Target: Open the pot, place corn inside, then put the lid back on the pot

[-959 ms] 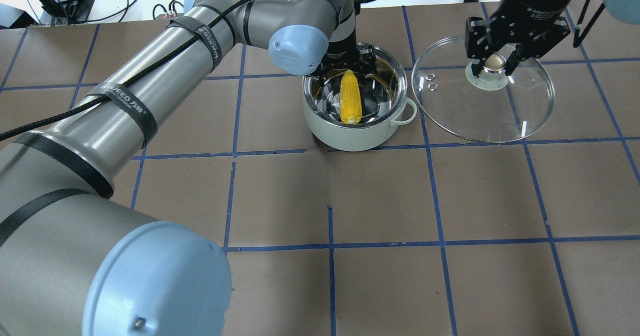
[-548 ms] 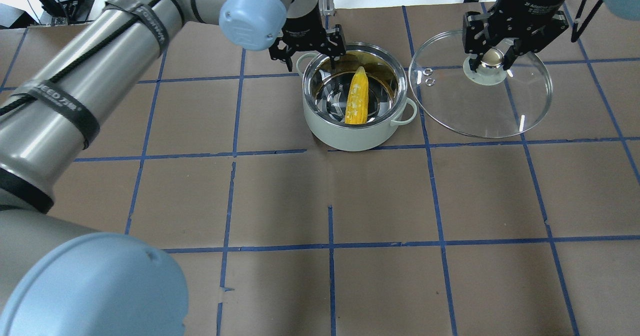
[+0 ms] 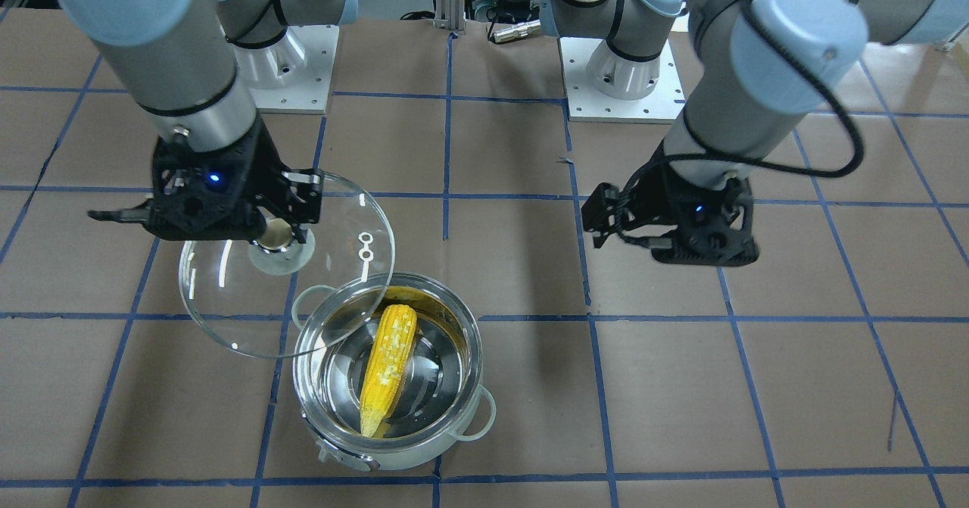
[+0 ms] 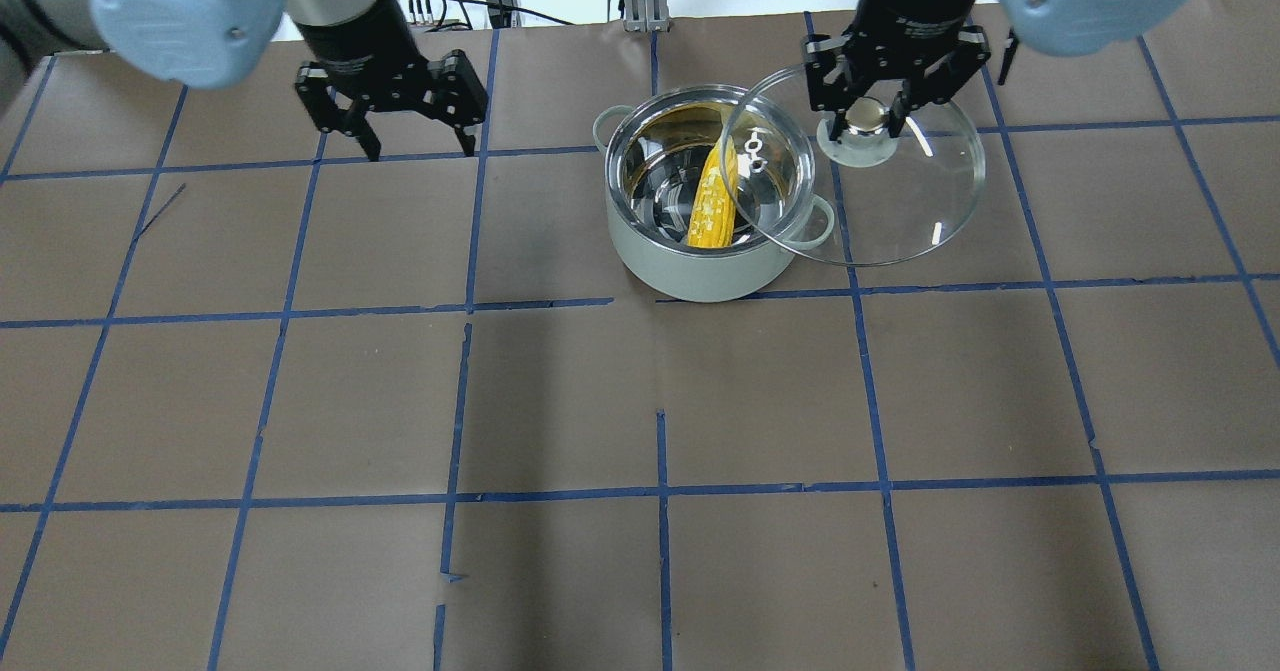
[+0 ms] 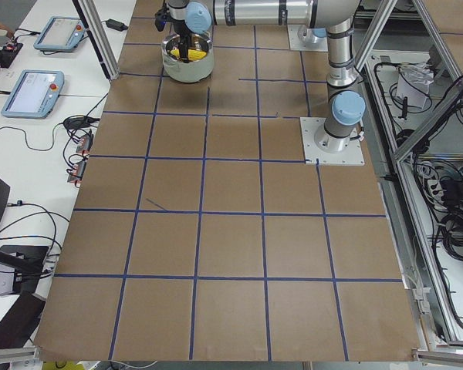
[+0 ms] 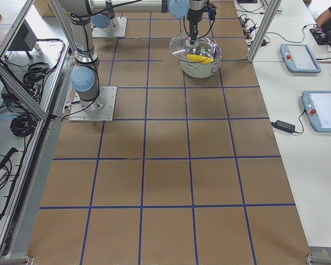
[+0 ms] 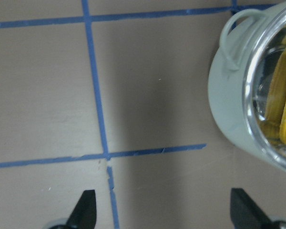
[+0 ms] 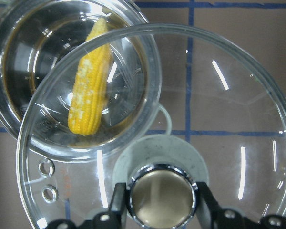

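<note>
My right hand (image 4: 866,123) grips the lid (image 4: 905,196) by its knob (image 4: 868,109), holding it raised, its edge overlapping the open pot (image 4: 700,263). The corn (image 4: 712,203) lies inside. My left hand (image 4: 420,148) hangs spread wide, empty, above the worktop (image 4: 600,401), well apart from the pot.

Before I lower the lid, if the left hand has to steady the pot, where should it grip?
Take the loop handle on the left side of the pot, coming in low from the left, where the open left hand is. The round wall looks too wide to span, and the lid, held by the right hand, overhangs the opposite side.
</note>
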`<action>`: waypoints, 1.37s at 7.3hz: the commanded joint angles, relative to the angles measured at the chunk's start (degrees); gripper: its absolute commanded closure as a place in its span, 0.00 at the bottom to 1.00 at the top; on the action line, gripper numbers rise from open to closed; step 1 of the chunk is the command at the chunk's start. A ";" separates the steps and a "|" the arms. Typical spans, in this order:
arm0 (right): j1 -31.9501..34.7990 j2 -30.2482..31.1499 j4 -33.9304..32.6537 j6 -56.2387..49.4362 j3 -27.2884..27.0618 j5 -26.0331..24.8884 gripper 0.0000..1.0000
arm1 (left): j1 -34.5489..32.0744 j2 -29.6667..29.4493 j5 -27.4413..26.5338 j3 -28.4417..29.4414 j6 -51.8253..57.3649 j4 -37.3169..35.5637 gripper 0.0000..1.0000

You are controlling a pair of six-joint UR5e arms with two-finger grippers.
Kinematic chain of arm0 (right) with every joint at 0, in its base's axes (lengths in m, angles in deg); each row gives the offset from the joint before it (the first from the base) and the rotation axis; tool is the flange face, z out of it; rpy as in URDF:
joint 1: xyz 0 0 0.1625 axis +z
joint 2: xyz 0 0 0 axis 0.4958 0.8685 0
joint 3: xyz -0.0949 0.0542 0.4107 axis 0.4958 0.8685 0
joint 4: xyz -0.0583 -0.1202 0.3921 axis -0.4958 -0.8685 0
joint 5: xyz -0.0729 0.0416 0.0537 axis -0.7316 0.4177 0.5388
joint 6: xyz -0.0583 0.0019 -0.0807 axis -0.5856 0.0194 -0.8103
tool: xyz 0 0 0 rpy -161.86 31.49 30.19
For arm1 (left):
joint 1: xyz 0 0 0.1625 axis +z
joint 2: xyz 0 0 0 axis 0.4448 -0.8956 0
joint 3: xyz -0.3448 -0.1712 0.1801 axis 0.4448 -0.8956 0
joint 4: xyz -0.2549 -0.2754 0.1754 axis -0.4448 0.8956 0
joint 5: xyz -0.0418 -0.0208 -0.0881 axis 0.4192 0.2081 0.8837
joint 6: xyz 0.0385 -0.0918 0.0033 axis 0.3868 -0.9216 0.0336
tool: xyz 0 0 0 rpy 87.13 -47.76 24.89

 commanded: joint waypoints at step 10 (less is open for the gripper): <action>7.51 -16.61 -6.44 4.35 9.19 -0.46 0.49 | 1.69 9.19 -2.25 -1.03 0.79 3.30 0.00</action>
